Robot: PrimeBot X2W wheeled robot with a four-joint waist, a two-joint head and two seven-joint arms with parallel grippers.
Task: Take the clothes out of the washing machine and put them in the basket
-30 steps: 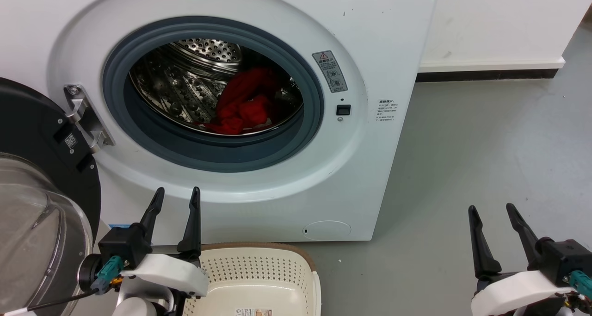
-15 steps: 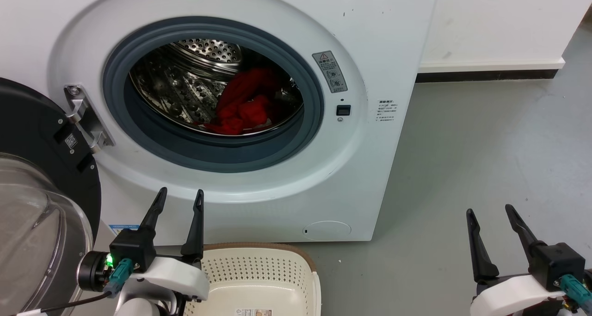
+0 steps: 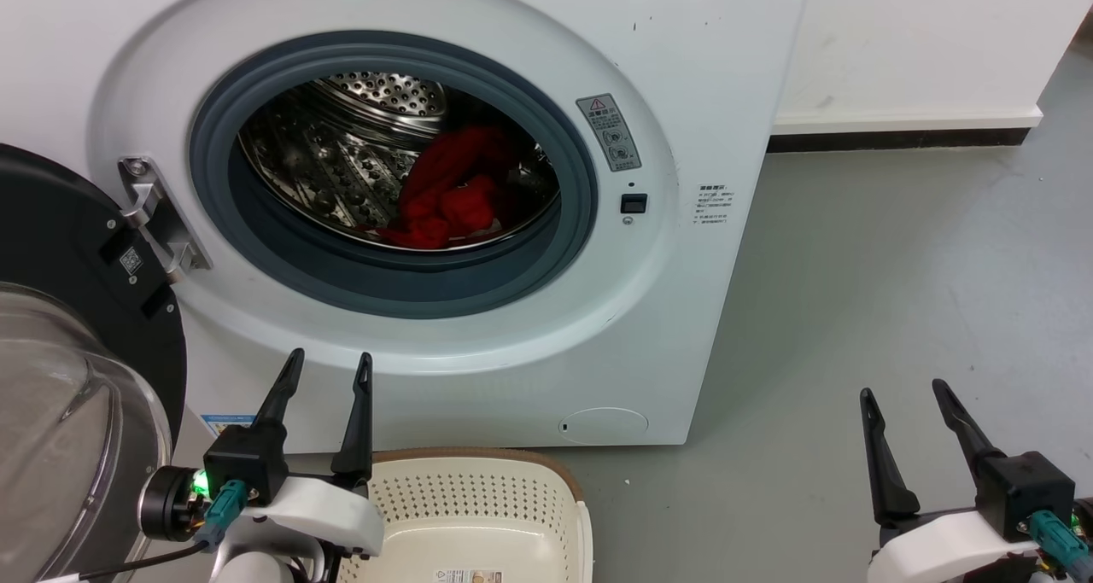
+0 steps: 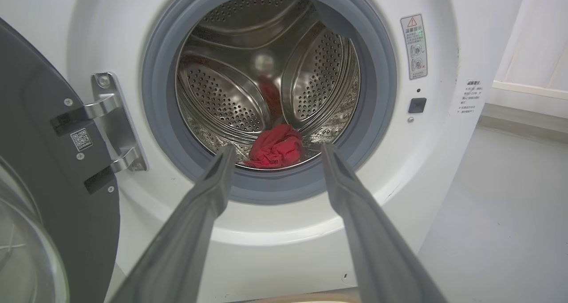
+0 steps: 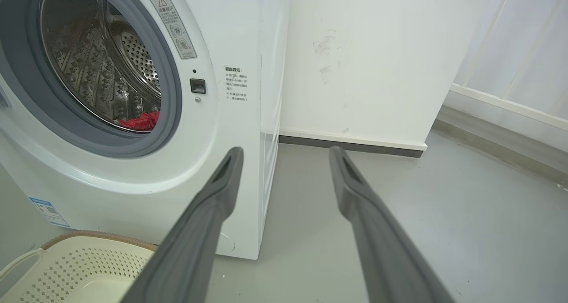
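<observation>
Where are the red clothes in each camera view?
Head view: clothes low in the drum, right of centre.
Left wrist view: clothes at the drum's bottom, picture centre.
Right wrist view: clothes at left, low in the porthole.
Shared landmark: black latch right of porthole.

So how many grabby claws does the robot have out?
2. The left gripper is at the head view's lower left, open, beside the basket. The right gripper is at the lower right, open, over the grey floor. None seem hidden.
</observation>
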